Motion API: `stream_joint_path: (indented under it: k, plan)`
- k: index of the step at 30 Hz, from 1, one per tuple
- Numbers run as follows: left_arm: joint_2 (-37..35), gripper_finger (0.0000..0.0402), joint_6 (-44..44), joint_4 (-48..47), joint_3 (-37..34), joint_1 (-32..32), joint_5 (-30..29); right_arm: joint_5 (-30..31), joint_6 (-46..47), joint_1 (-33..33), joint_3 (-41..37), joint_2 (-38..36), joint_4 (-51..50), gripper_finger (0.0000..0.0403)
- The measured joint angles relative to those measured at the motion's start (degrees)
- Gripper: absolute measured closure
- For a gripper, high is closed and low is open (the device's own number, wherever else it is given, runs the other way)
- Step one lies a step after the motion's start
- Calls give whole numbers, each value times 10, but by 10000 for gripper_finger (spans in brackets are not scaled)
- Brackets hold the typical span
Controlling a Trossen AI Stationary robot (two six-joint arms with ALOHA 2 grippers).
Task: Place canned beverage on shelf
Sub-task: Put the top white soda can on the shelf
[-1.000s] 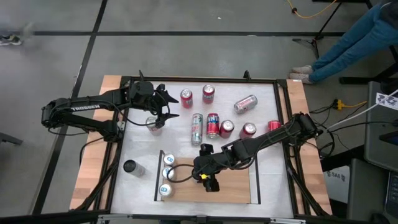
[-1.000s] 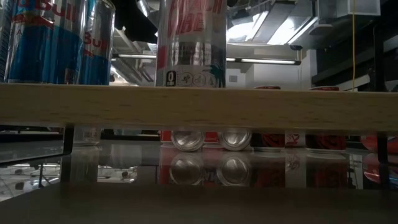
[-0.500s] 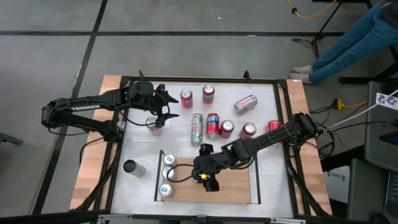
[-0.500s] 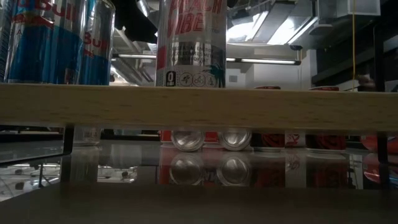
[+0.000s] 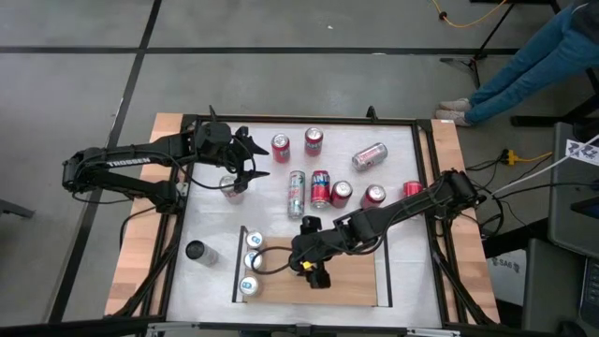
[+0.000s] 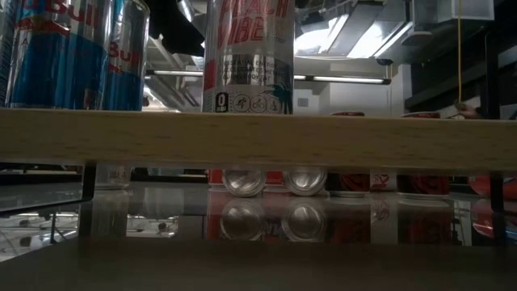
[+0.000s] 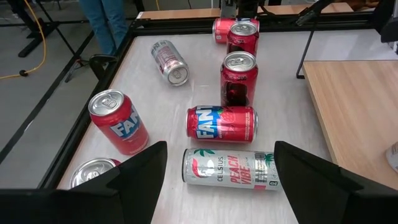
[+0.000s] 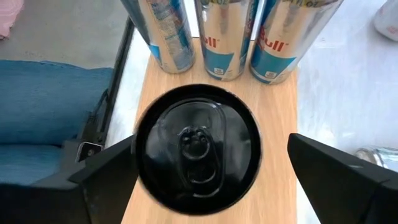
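A silver "Peach Vibe" can with a dark top (image 8: 198, 146) stands upright on the light-wood shelf (image 5: 351, 279); the low view shows its base on the panel (image 6: 248, 56). My right gripper (image 8: 211, 146) is open above the shelf (image 5: 316, 271), one finger on either side of the can. Three blue-and-silver cans (image 8: 217, 37) stand at the shelf's left end (image 5: 252, 263). My left gripper (image 5: 255, 159) is open and empty above the table's far left part, over loose cans (image 7: 219, 149). My right gripper comes from above, pointing down, its fingers astride the upright can. One finger (image 8: 323, 180) stands clear of the can's wall. The other finger (image 8: 106, 180) is right beside the wall, and I cannot tell whether it touches.
Several red cans (image 5: 320, 187) stand or lie on the white tabletop behind the shelf, with a silver can lying among them (image 5: 296, 193) (image 7: 229, 168). A pale grey can with a dark top (image 5: 195, 250) stands at the table's left. A person's legs (image 5: 524, 65) show beyond the far right corner.
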Motion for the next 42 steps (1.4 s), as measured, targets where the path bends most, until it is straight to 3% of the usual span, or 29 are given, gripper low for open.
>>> stream_joint_path:
  k: [22,31,42]
  plan:
    - [-17,114,0,-29,0,-2,0,-17,0,0,0,-3,-4,15]
    - [-94,114,-46,-122,0,-25,-6,-17,0,0,0,-3,-1,15]
    - [-181,114,-155,-275,0,-85,-77,-14,0,0,0,-3,0,15]
